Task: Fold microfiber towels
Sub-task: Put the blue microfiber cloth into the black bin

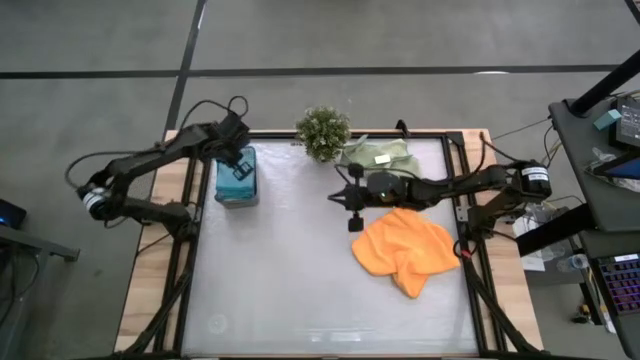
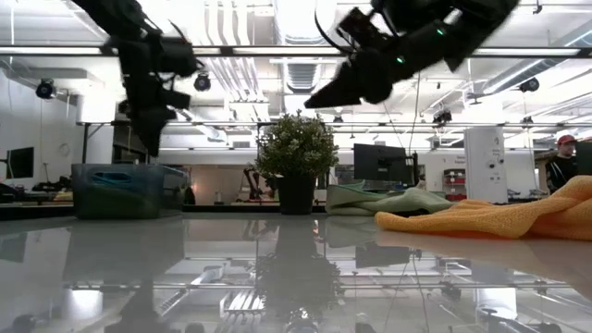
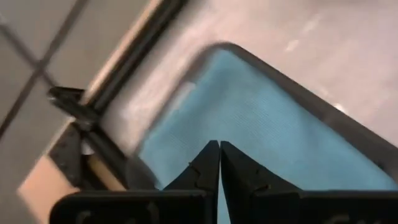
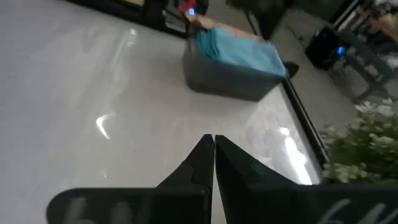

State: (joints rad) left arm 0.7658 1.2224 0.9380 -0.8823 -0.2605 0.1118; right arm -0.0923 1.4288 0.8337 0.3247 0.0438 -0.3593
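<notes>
With both grippers' fingers pressed together and empty, the right gripper [image 1: 352, 198] hangs well above the table, clear of the crumpled orange towel [image 1: 405, 250], while the left gripper [image 1: 238, 152] hovers over the tray's [image 1: 236, 198] teal towels [image 1: 236, 172].

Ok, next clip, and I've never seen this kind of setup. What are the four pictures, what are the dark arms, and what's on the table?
It is a robot with two dark arms at a white table, meant to fold towels. One picture looks straight down, one looks level across the tabletop, and two come from cameras on the wrists.

The left gripper hangs shut over a grey tray holding teal towels. The right gripper is shut and empty above the table's middle. Neither holds anything.

Beside the right arm lies a crumpled orange towel. At the far edge lie pale green towels next to a small plant.
</notes>
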